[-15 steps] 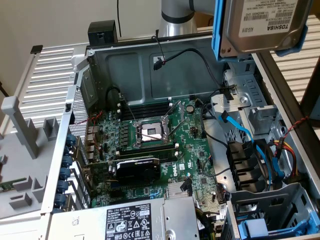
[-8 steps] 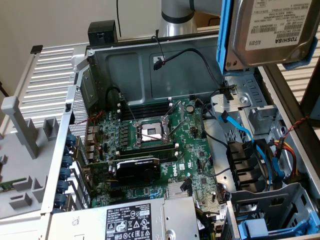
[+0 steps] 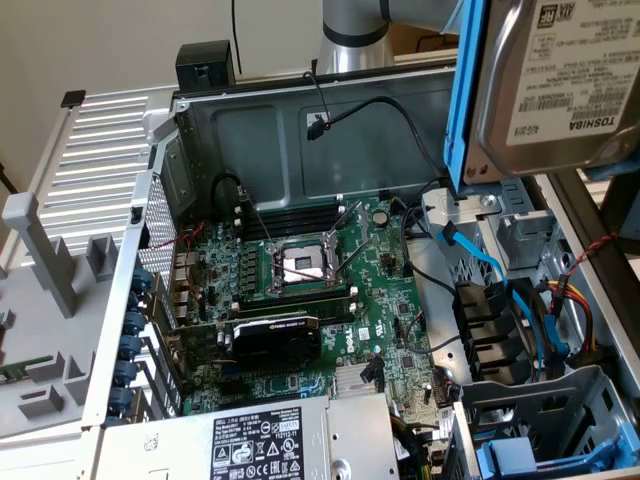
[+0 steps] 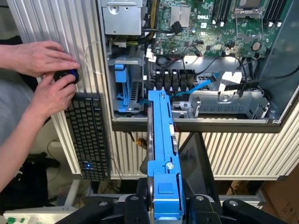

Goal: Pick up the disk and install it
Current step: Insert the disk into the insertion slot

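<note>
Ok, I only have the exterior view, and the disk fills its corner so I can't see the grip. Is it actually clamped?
Observer: Yes. In the wrist view the black jaws are closed on one end of the disk, one on each side, with the disk held edge-on.
Operator: Is anyone near the machine?
Observer: Yes. A person's hands are on a small black-and-blue object next to a keyboard, off to the side of the open case.
</note>
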